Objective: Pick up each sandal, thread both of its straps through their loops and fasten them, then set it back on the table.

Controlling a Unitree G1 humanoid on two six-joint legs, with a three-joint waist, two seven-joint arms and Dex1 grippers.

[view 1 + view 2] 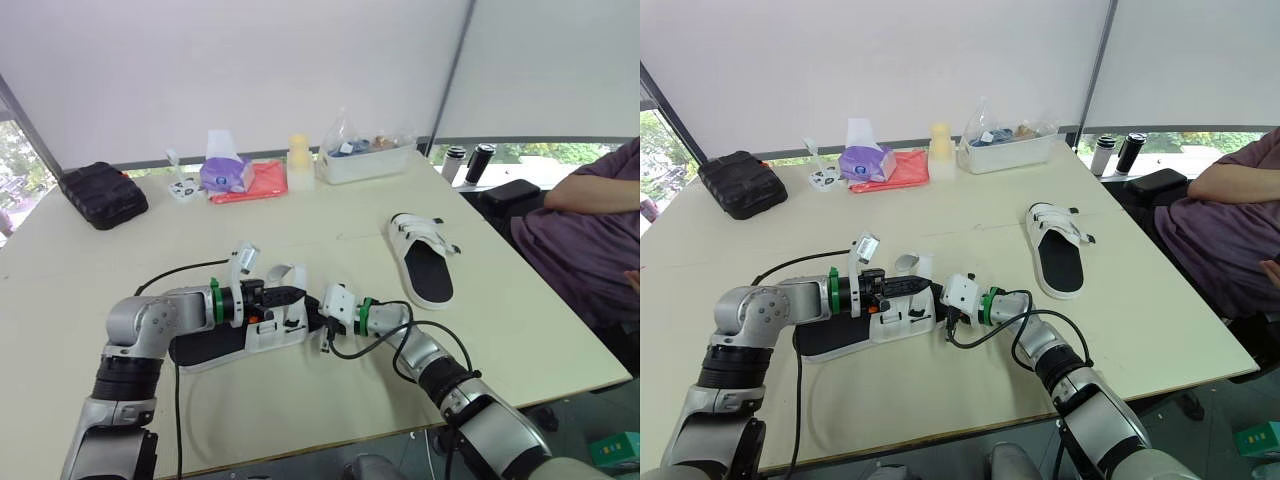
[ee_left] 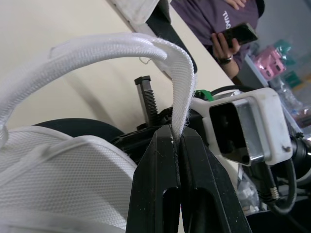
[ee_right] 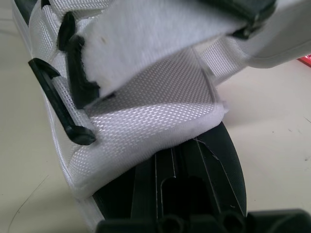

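Observation:
The near sandal point(image 1: 215, 345), black-soled with white mesh straps, lies on the table point(image 1: 330, 410) in front of me. My left gripper point(image 1: 298, 294) is over it, shut on the end of a white strap point(image 2: 121, 46) that arches up from the sandal. My right gripper point(image 1: 316, 312) meets the sandal's right end and is shut on nothing, its tips under the padded edge of the white upper point(image 3: 160, 121), beside the black strap loops point(image 3: 60, 104). The second sandal point(image 1: 422, 258) lies flat at the right, apart from both grippers.
Along the far edge stand a black pouch point(image 1: 102, 193), a purple tissue pack point(image 1: 225, 172) on red cloth, a pale bottle point(image 1: 299, 160) and a clear box point(image 1: 365, 158). A person point(image 1: 590, 235) sits at the right. A black cable point(image 1: 175, 272) crosses the table.

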